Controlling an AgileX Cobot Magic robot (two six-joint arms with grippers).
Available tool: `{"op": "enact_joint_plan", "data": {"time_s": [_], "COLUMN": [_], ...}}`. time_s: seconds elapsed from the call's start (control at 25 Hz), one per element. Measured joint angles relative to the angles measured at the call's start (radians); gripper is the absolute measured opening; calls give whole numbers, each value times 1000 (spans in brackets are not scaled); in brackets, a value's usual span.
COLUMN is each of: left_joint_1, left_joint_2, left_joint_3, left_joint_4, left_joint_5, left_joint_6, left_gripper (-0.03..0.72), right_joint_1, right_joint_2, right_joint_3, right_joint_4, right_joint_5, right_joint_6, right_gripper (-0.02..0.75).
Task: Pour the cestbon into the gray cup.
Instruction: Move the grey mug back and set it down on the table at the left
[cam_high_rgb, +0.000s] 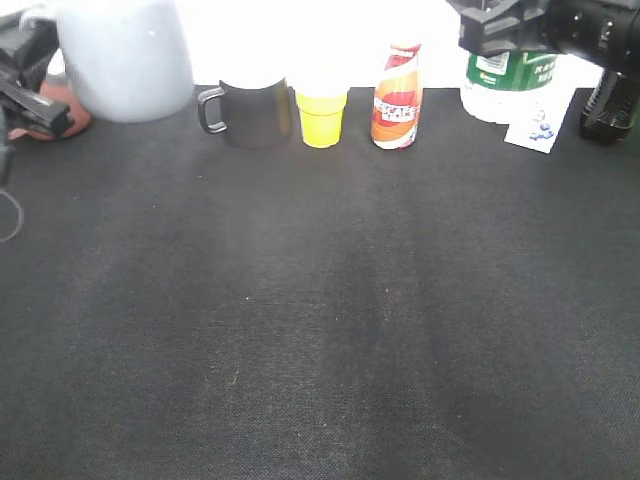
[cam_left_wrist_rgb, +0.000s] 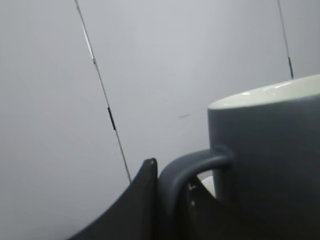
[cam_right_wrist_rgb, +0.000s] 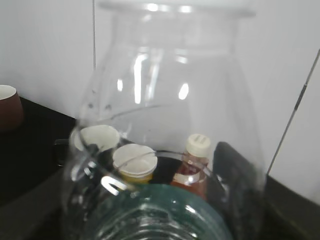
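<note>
The gray cup (cam_high_rgb: 125, 55) is a blue-gray mug with a pale inside, at the upper left of the exterior view. My left gripper (cam_high_rgb: 28, 92) is shut on its loop handle (cam_left_wrist_rgb: 192, 167), with one fingertip (cam_left_wrist_rgb: 148, 172) outside the loop and the other inside. The cestbon (cam_high_rgb: 512, 82), a clear bottle with a green label, is at the upper right, and my right gripper (cam_high_rgb: 525, 25) is shut round it. Its clear shoulder (cam_right_wrist_rgb: 165, 100) fills the right wrist view, with the green label (cam_right_wrist_rgb: 160, 212) at the bottom. One finger (cam_right_wrist_rgb: 232, 172) shows to its right.
Along the back edge of the black cloth (cam_high_rgb: 320, 320) stand a black mug (cam_high_rgb: 250, 110), a yellow cup (cam_high_rgb: 322, 115), an orange Nescafe bottle (cam_high_rgb: 397, 100), a white packet (cam_high_rgb: 540, 128) and a dark bottle (cam_high_rgb: 608, 110). A reddish mug (cam_right_wrist_rgb: 9, 106) stands at the left.
</note>
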Motion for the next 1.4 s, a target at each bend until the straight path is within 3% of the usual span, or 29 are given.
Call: {"op": "enact_joint_plan", "data": {"time_s": [0.16,0.28,0.4,1.16,1.4], "left_joint_1": [8,81,109,110,110], "left_joint_2": [112,168,227,669,723], "left_joint_3": [-94,-158,-203,-588,-601], "left_joint_4": [-22,-64,-68,-50,-51], "left_joint_5": [5,2,2,9,8], "left_joint_6": [51,59,61,63,63], "left_gripper": [71,71,71,71,71], "right_joint_1": [0,0,0,0,0], "right_joint_2": [0,0,0,0,0], "right_joint_3": [0,1,1,3,3], "right_joint_4": [0,-20,-20,-57,-73], "right_joint_5": [0,6,6,20,21], "right_joint_6": [0,0,0,-23,-24], "right_gripper": [504,504,504,504,504]}}
